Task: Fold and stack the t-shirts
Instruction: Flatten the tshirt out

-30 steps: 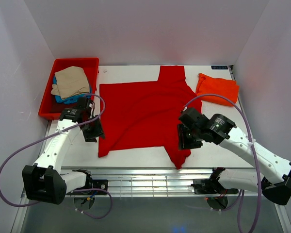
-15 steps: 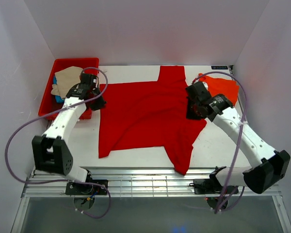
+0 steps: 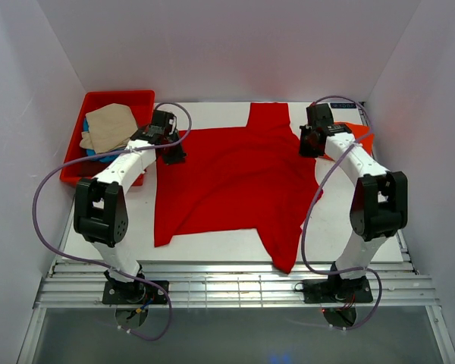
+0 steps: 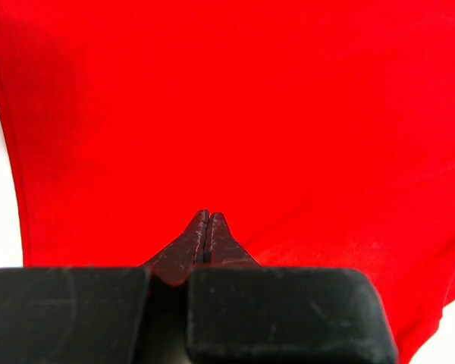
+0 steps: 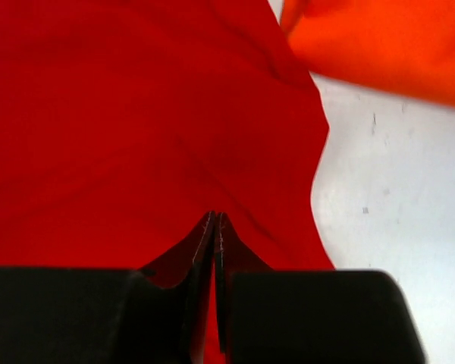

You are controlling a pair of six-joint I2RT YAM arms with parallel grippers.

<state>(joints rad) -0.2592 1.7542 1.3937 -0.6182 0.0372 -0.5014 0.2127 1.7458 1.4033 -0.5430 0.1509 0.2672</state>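
A bright red t-shirt point(image 3: 227, 178) lies spread flat across the white table point(image 3: 341, 220), with one sleeve at the far edge and the other at the near edge. My left gripper point(image 3: 174, 155) is shut with its tips point(image 4: 207, 214) down over the shirt's far left corner point(image 4: 250, 98); no cloth shows between the jaws. My right gripper point(image 3: 309, 150) is shut too, its tips point(image 5: 214, 216) over the shirt's far right side point(image 5: 136, 98), close to the cloth's edge. A folded orange-red t-shirt point(image 3: 360, 136) point(image 5: 387, 38) lies just right of that gripper.
A red plastic tray point(image 3: 117, 97) stands at the far left and holds a beige t-shirt point(image 3: 110, 125) on top of a blue one point(image 3: 98, 155). White walls close in the table on three sides. Bare table point(image 5: 394, 189) shows right of the red shirt.
Both arms swung from the shirt's near edge to its far corners. Both grippers closed on the way. The red shirt's near sleeve has spread out toward the near right.
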